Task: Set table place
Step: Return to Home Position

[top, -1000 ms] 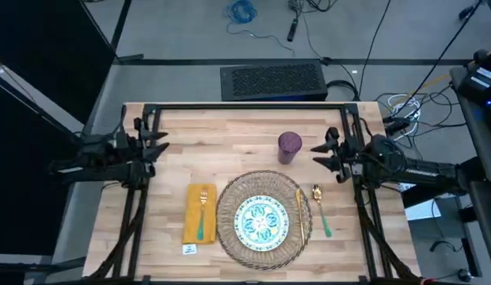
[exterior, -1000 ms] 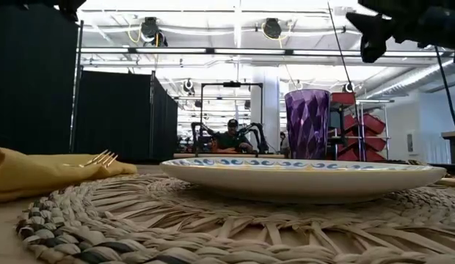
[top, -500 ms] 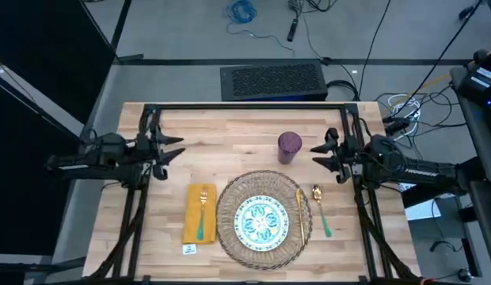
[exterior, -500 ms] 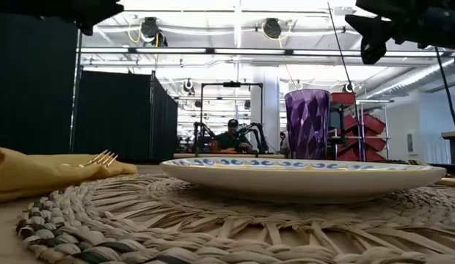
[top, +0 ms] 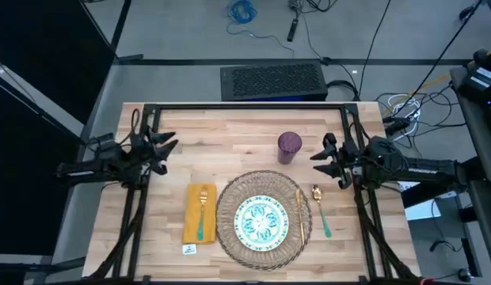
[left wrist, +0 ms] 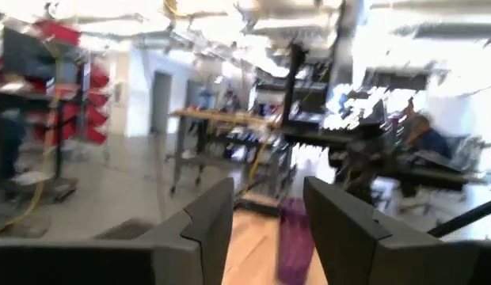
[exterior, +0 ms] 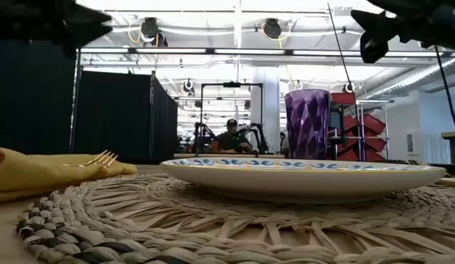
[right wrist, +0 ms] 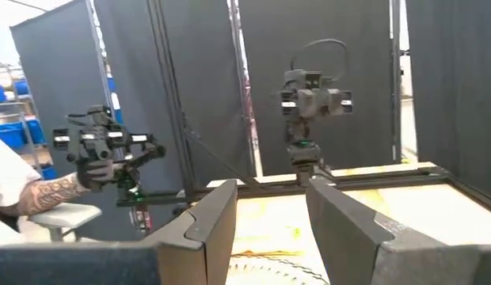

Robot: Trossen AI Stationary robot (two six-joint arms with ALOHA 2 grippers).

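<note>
The table place lies on the near middle of the table (top: 237, 127). A patterned plate (top: 261, 221) rests on the round woven mat (top: 230, 207). The yellow napkin (top: 192, 218) lies left of the mat with a green-handled fork (top: 203, 214) on it. A gold knife (top: 299, 212) and a green-handled spoon (top: 321, 210) lie to the right. The purple cup (top: 289, 146) stands upright behind the mat. My left gripper (top: 168, 146) hovers open over the table's left part. My right gripper (top: 317, 153) hovers open just right of the cup.
A small white tag (top: 189, 248) lies near the napkin's front end. The black frame (top: 245, 108) runs along the table's far edge and down both sides. Bare wood shows at the far left and far right.
My left gripper has gone a little toward the table's right edge and has come lower in the low view, staying open. The cup, plate, mat, napkin and cutlery have kept still.
</note>
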